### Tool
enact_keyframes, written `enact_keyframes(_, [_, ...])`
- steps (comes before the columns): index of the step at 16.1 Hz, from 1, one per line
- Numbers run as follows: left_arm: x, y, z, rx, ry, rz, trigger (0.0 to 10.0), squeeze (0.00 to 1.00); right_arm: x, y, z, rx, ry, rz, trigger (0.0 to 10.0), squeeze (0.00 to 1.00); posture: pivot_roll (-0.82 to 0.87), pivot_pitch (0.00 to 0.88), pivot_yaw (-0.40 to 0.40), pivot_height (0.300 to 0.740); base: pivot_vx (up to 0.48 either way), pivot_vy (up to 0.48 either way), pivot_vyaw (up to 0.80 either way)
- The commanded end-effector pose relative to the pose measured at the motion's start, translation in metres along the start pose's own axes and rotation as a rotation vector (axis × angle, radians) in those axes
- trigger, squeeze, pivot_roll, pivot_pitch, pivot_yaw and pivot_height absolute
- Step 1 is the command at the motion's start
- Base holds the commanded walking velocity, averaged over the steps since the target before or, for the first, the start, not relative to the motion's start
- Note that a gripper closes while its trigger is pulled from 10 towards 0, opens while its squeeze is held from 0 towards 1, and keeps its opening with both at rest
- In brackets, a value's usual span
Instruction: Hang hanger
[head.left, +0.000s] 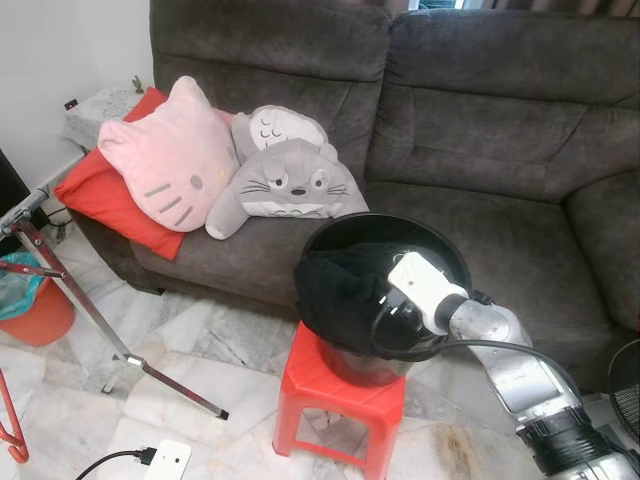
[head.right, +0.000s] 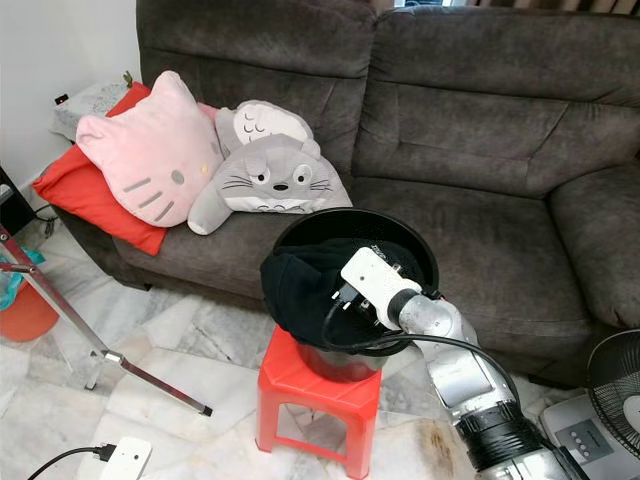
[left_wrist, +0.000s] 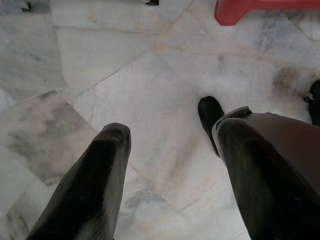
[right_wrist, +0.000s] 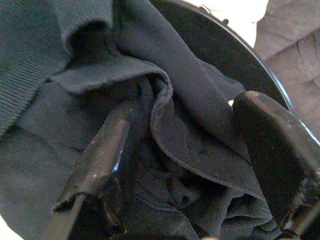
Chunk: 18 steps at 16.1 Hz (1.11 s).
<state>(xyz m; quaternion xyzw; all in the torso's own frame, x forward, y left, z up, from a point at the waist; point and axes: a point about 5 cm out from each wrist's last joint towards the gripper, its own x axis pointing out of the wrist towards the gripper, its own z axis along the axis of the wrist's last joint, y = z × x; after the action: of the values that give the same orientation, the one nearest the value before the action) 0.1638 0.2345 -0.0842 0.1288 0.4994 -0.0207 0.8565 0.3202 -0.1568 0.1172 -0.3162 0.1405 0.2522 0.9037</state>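
A round black plastic basin (head.left: 440, 245) with a glossy rim sits on a small red plastic stool (head.left: 340, 395), just in front of a dark grey sofa (head.left: 480, 120) of nubby, plush fabric. A black knitted garment (head.left: 340, 285), soft and crumpled with a ribbed hem, fills the basin and spills over its near-left edge. The right arm, silver with a white wrist block, reaches into the basin, and the right gripper (right_wrist: 185, 150) is down among the folds: its two long black fingers stand apart, with a thick fold of the garment's edge lying between them, one finger (right_wrist: 107, 150) pressed against the cloth. No hanger can be made out in the bundle, so where it lies cannot be told.

The left gripper (left_wrist: 170, 165) hangs low over the pale veined marble floor (left_wrist: 125, 75), its blunt black fingers spread apart and holding nothing, a corner of the red stool ahead of it.

On the sofa's left end rest a pink cat-face cushion (head.left: 165, 160), a grey plush creature pillow (head.left: 285, 180) with whiskers, and a red cushion (head.left: 105, 200) under them. A thin metal stand (head.left: 90, 310) slants across the floor at left, near the left arm's white wrist block
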Motion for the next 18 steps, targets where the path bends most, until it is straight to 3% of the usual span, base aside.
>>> enact_keyframes(1, [0.000,0.000,-0.002,0.004,0.010,-0.002,10.0,0.00,0.003,-0.003,0.005,0.016,-0.019,-0.018,10.0,0.00,-0.12,0.000,0.008,0.740,0.000,0.000,0.00])
enact_keyframes(7, [0.000,0.000,-0.002,0.005,0.010,0.001,10.0,0.00,0.010,0.018,0.016,0.186,-0.079,0.034,10.0,0.00,-0.12,0.000,0.005,0.740,0.000,0.000,0.00])
enact_keyframes(12, [0.000,0.000,-0.002,0.009,0.010,0.001,10.0,0.00,0.008,0.030,0.010,0.223,-0.033,0.042,10.0,0.00,-0.12,0.000,0.003,0.740,0.000,0.000,0.00])
enact_keyframes(16, [0.000,-0.001,-0.001,0.013,0.009,0.001,10.0,0.00,0.002,0.037,0.012,0.194,-0.068,0.084,10.0,0.00,-0.13,0.000,0.004,0.740,0.000,0.000,0.00])
enact_keyframes(18, [0.000,-0.001,-0.001,0.014,0.008,0.001,10.0,0.00,0.001,0.038,0.008,0.075,-0.054,0.117,10.0,0.00,-0.13,0.000,0.005,0.740,0.000,0.000,0.00])
